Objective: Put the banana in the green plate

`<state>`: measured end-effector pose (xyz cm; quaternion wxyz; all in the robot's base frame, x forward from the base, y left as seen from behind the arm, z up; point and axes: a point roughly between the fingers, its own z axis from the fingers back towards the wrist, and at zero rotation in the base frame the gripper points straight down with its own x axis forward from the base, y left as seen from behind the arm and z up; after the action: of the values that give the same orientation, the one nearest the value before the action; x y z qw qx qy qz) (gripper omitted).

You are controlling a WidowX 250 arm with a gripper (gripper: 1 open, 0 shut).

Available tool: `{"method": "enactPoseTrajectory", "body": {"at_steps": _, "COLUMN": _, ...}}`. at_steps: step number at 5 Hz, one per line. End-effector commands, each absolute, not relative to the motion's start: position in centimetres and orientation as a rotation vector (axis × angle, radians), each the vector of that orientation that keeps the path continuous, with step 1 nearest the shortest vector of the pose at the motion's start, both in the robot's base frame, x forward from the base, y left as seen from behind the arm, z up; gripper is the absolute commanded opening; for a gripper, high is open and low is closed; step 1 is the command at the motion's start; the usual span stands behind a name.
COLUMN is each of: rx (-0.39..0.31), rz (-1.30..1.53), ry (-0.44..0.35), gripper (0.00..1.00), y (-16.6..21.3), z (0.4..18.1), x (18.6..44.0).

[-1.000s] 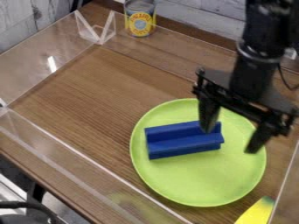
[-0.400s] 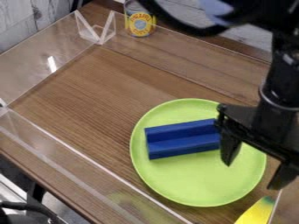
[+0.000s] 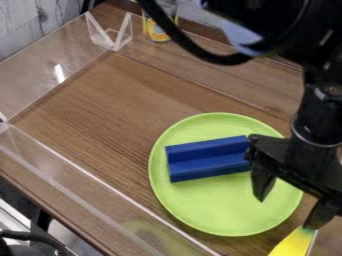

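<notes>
I count one green plate point(image 3: 221, 212), one blue grooved block point(image 3: 209, 159) lying on it, one banana point(image 3: 294, 243) and one yellow-labelled item point(image 3: 158, 27) at the back. My single gripper point(image 3: 289, 200) has its fingers spread wide, released, with nothing between them. The banana lies off the plate, just beside its rim at the near right corner of the view, partly cut off by the edge. Since the earlier frame I have moved lower and closer to the banana, while plate, block and banana have stayed put

count, centre and right of frame: one green plate point(image 3: 221, 210), one blue block point(image 3: 209, 159), one banana point(image 3: 294, 243), one gripper point(image 3: 291, 190).
</notes>
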<state>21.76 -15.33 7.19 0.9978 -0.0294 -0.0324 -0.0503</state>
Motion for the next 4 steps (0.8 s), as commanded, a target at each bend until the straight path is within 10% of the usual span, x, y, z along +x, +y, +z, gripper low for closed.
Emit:
{"method": "enactPoseTrajectory", "body": {"at_steps": 1, "rx": -0.087, "rz": -0.115, "ry": -0.109, "gripper": 1.0, "y": -15.6, "z": 7.2, "x": 22.2}}
{"method": "enactPoseTrajectory", "body": {"at_steps": 4, "rx": -0.111, "rz": -0.125, "ry": -0.144, "gripper": 1.0, "y": -15.3, "z": 5.5, "x": 22.3}}
